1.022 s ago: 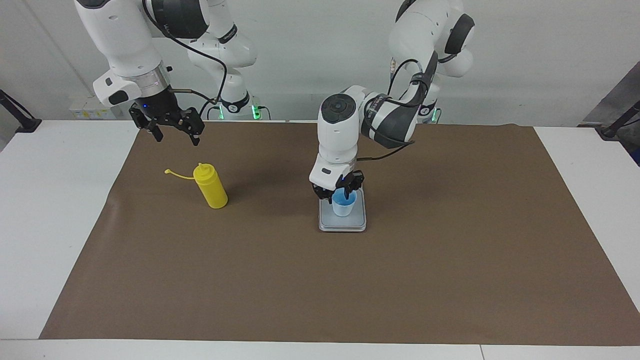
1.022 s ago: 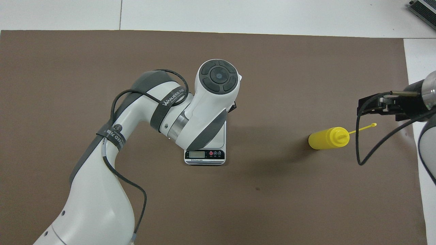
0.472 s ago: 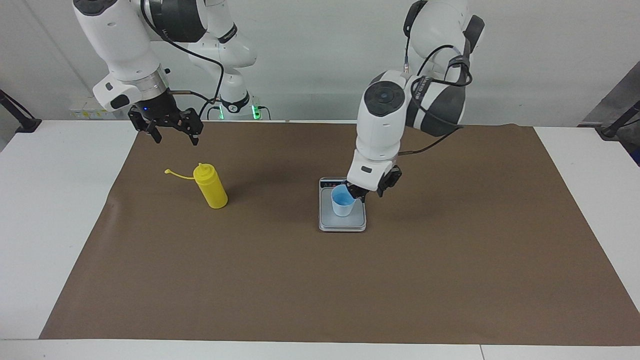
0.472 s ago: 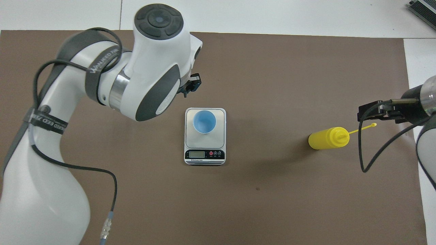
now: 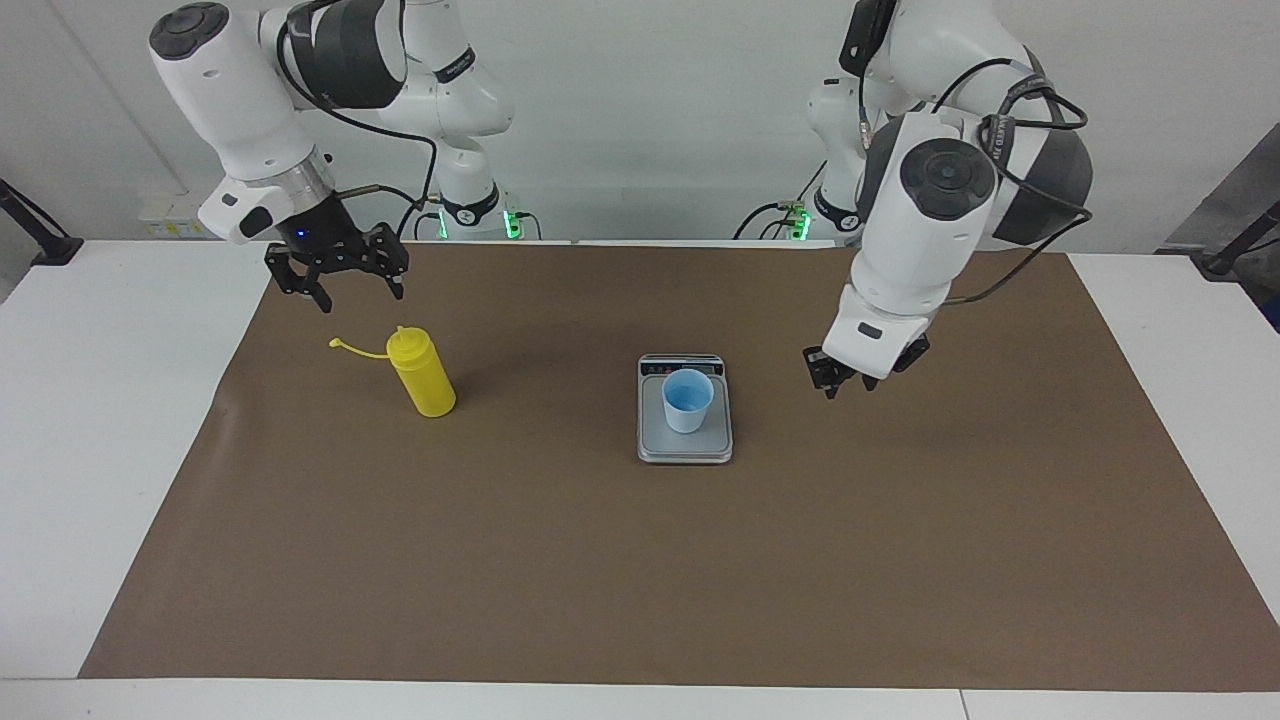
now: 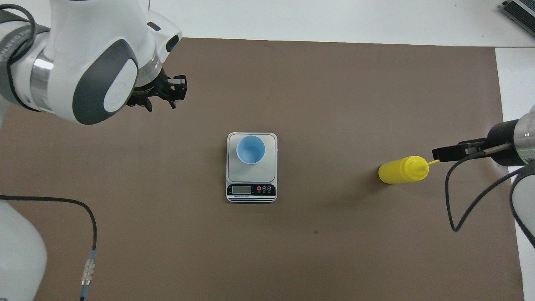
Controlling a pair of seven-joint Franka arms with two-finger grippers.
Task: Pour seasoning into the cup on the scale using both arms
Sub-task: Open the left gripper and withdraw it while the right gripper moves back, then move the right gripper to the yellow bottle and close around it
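The yellow seasoning bottle [image 5: 425,375] [image 6: 401,169] stands upright on the mat toward the right arm's end, with its cap strap sticking out sideways. My right gripper [image 5: 360,295] [image 6: 439,154] hangs open over that strap, above the bottle and not touching it. The light blue cup [image 5: 688,400] [image 6: 250,149] stands upright on the silver scale [image 5: 685,448] [image 6: 271,167] mid-table. My left gripper [image 5: 848,385] [image 6: 163,102] is open and empty. It hovers over bare mat beside the scale, toward the left arm's end.
A brown mat [image 5: 640,580] covers most of the white table [image 5: 100,450]. The scale's display strip [image 6: 250,190] faces the robots. A loose black cable [image 6: 451,196] hangs from the right arm.
My left gripper has lifted off the cup, leaving it on the scale, and swung away toward the left arm's end. My right gripper has shifted slightly lower toward the bottle's top.
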